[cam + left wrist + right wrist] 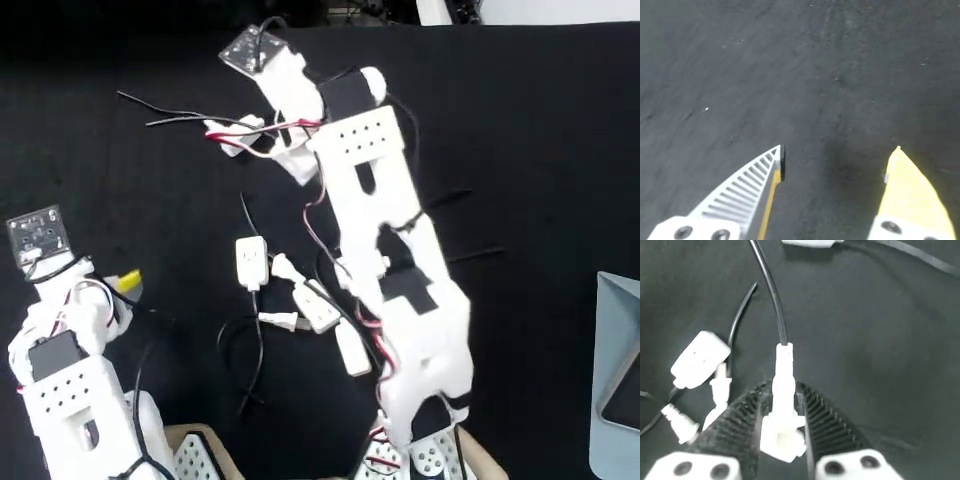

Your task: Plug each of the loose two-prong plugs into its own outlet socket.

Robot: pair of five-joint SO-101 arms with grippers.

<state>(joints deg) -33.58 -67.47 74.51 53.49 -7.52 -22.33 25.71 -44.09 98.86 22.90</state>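
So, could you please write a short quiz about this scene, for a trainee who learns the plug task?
1. True or false: the left end effector is open above bare black cloth.
2. What does the right end effector grip? A) a white plastic two-prong plug B) a white outlet socket C) nothing
3. Fill in: the held plug's cable is ___ in colour.

Key: 1 true; 2 A; 3 black.
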